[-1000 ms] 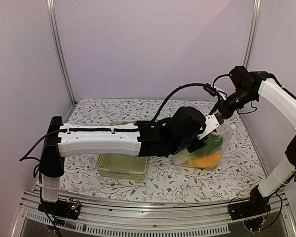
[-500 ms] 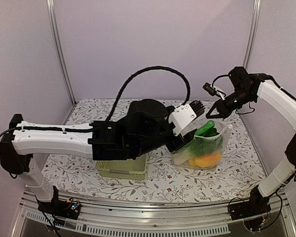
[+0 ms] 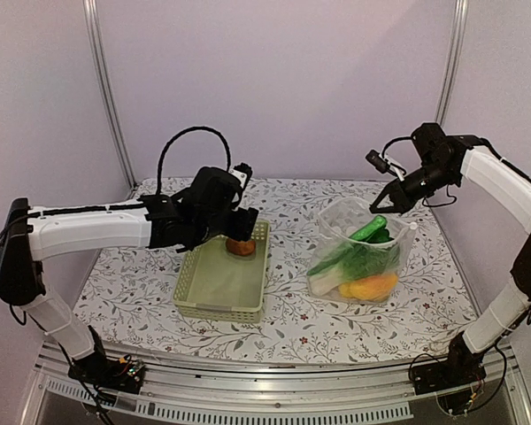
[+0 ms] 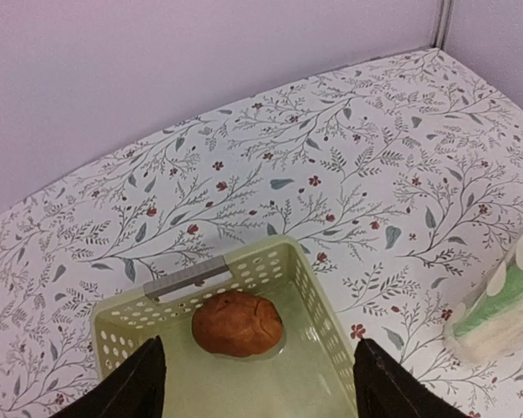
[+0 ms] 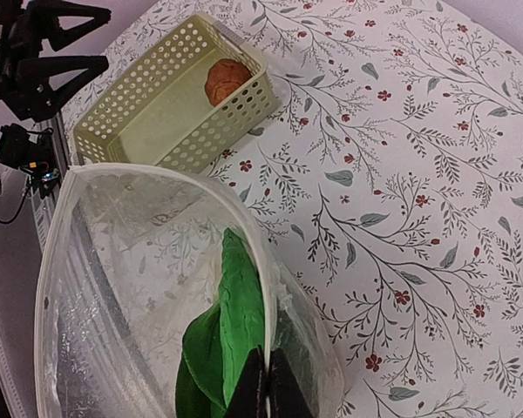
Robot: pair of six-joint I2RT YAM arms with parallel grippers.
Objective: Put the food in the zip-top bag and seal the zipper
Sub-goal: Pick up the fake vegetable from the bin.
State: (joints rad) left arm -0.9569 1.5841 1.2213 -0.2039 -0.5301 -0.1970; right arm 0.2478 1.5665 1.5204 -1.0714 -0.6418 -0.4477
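**One piece left in the basket, bag not yet sealed**

Most of the food already sits in the bag (image 3: 336,217), which stands on the right side of the flowered tabletop (image 3: 336,329) with its mouth gaping upward. Through the clear dotted plastic, a long green vegetable (image 3: 369,232) leans against the far side. A yellow-orange piece (image 3: 369,287) lies at the bottom beneath it.

The right hand (image 3: 392,204) is clenched on the bag's upper rim at the far right corner and holds the mouth up and wide. In its own wrist view the fingers (image 5: 266,387) are pressed together at the edge of the plastic, right over the green vegetable.

One reddish-brown piece (image 3: 241,247) is outside the bag, lying alone at the far end of the pale green basket (image 3: 214,310), to the left of the bag and apart from it. The left hand (image 4: 260,383) hovers above that basket, released and empty, its two fingers spread to either side of the brown piece but not touching it.

So the filling looks nearly finished. What seems to be left is to pick up the brown piece, carry it over and drop it in. The zipper (image 5: 161,171) runs round the open mouth as a whitish strip, and no part of it is pressed shut, so the sealing is all still to do.
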